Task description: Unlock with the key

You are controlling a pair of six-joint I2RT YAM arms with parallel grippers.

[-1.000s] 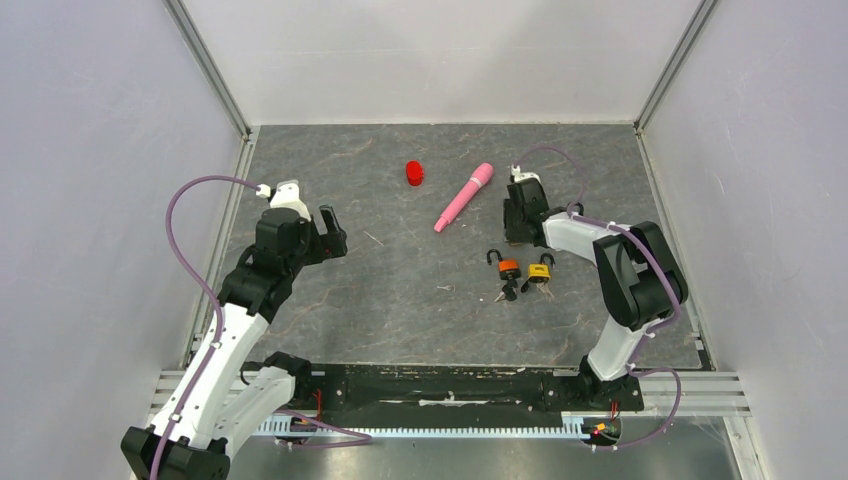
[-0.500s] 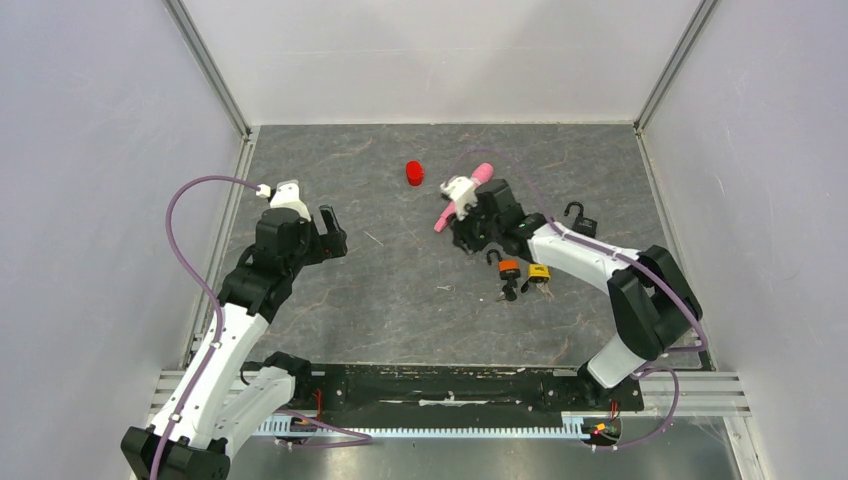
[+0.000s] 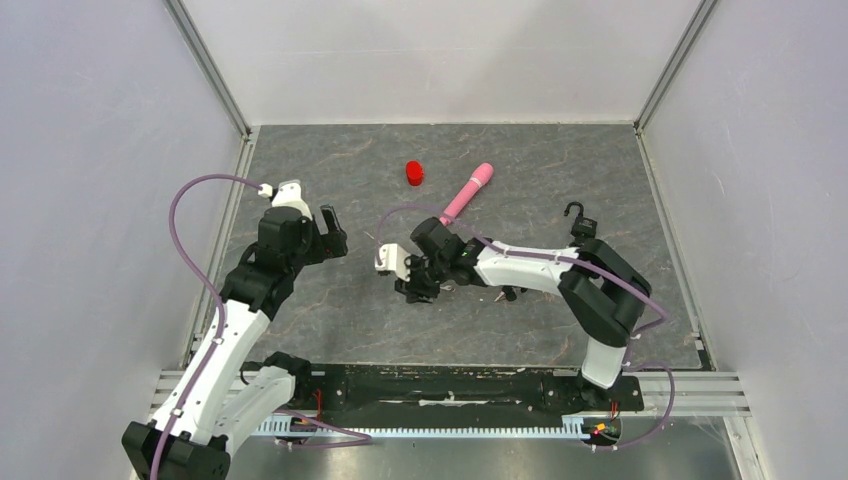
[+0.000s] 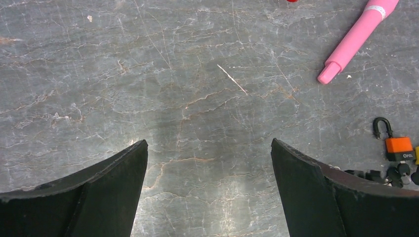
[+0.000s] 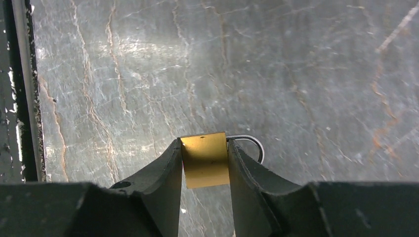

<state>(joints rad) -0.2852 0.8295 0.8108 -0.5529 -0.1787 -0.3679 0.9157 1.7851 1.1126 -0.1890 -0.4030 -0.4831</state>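
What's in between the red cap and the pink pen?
Nothing, just bare table between the red cap and pink pen, in the top view.

The table (image 3: 330, 310) top is dark gray, like stone, with thin light cracks all over. Plain pale walls (image 3: 440, 60) stand on three sides, with a shiny metal post (image 3: 207, 65) in each back corner.

Brassy metal padlock (image 5: 203, 159), veined matt tabletop (image 5: 321, 74)

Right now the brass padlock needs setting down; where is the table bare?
Bare: the near strip between right pincer and rail, and the far left corner beyond the left pincer. Crowded: by the orange padlock and keys.
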